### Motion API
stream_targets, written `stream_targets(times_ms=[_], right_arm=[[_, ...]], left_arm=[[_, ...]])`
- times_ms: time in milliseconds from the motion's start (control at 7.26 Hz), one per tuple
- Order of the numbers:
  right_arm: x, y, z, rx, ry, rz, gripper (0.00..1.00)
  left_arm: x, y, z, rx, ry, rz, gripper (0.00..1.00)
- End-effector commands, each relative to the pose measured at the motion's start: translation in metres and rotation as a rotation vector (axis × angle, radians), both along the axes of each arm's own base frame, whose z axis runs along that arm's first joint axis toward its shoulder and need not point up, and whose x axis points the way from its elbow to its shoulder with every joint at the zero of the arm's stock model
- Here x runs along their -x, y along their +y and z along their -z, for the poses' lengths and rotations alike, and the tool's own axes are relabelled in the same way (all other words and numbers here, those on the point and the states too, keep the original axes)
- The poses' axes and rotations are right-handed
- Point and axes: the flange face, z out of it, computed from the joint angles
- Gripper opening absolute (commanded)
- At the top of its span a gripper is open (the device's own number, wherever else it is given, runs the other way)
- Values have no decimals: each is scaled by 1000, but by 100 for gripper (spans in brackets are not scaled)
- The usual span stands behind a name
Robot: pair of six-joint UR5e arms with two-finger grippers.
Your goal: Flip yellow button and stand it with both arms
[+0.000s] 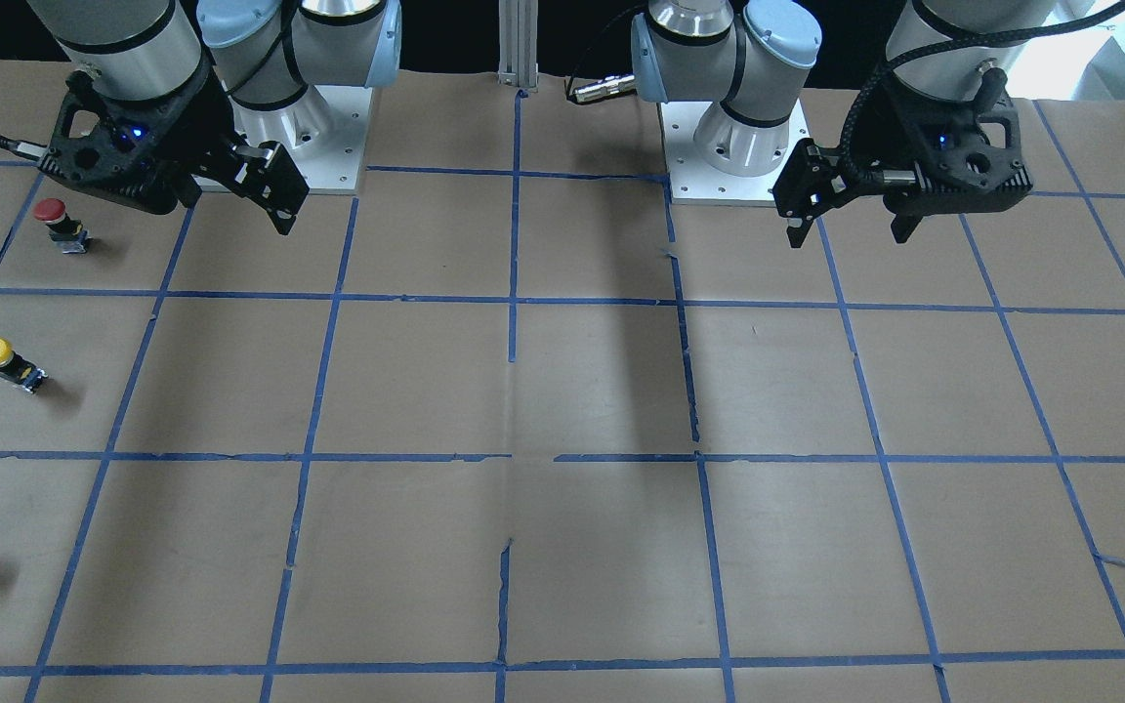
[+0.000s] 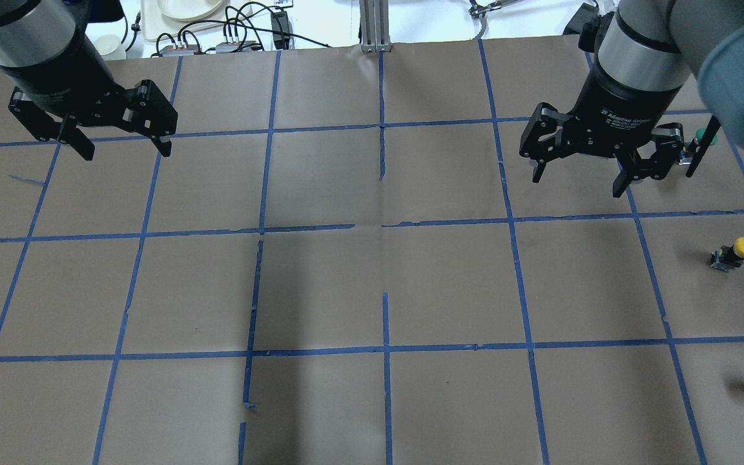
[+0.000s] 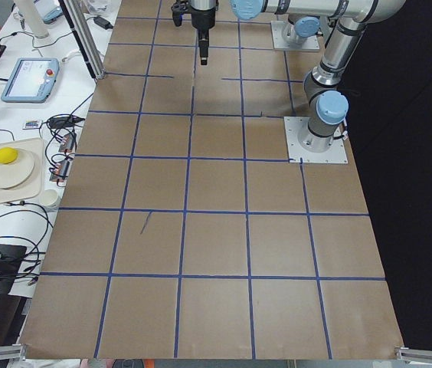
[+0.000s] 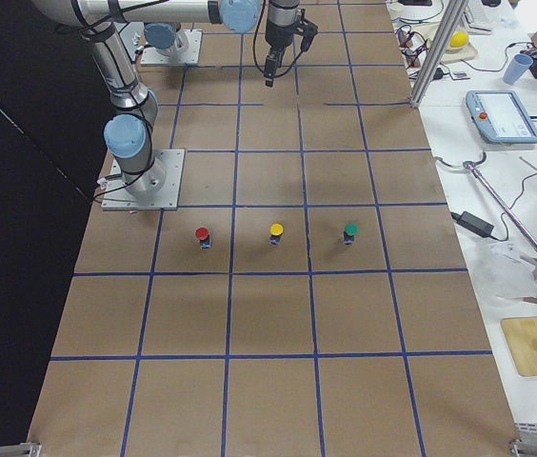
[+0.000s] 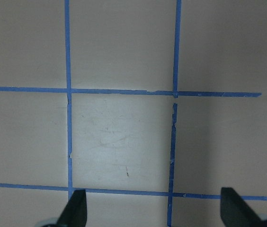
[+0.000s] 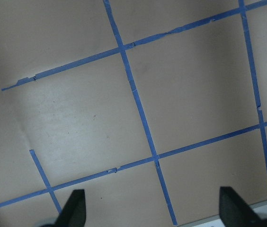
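**Position of the workpiece.** The yellow button (image 2: 737, 250) is located at the robot's right end of the table (image 2: 449, 284), inside one square of the blue tape grid (image 2: 449, 348). It is set in the middle of a row of three buttons. The red button (image 1: 53, 217) is placed on the side nearer the robot bases and the green button (image 4: 349, 231) on the far side. The three are spaced apart, none touching another. In the exterior right view the yellow cap is shown above the short black body, so the button appears to be standing on its body, cap uppermost. In the overhead and front-facing views it is seen slanted near the frame edge, and its attitude cannot be confirmed from them.

**Right gripper.** The right gripper (image 2: 577, 185) is held above the table with its fingers pointing down. The jaws are spread wide and nothing is held between them. It is well apart from the yellow button, nearer the robot and toward the table's middle. In the right wrist view brown paper, tape lines and an edge of a white base plate are framed between the fingertips (image 6: 74, 208).

**Left gripper.** The left gripper (image 2: 126, 154) is held above the opposite half of the table, well apart from all three buttons. Its jaws are likewise spread wide and nothing is gripped. Bare paper is seen between its fingertips (image 5: 76, 210).
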Motion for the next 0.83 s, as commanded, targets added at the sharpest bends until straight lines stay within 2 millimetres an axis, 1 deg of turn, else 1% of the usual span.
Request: stream_targets(times_ms=[0,138,275,413,551,688], right_arm=[[4,2,2,-23,10,6,100],[2,3,3,-32,10,3,100],[2,3,3,-28,10,3,100],[2,3,2,-26,10,3,100],[4,3,2,-28,10,8,100],[2,2,2,-21,10,3,100]], left_arm=[[12,3,4,-25,8,21,100],[12,3,3,-23,8,22,100],[13,-2,-3,-11,4,24,100],[17,-2,-3,-13,6,32,100],[16,-2,-3,-15,3,35,100],[16,-2,-3,-15,4,35,100]])
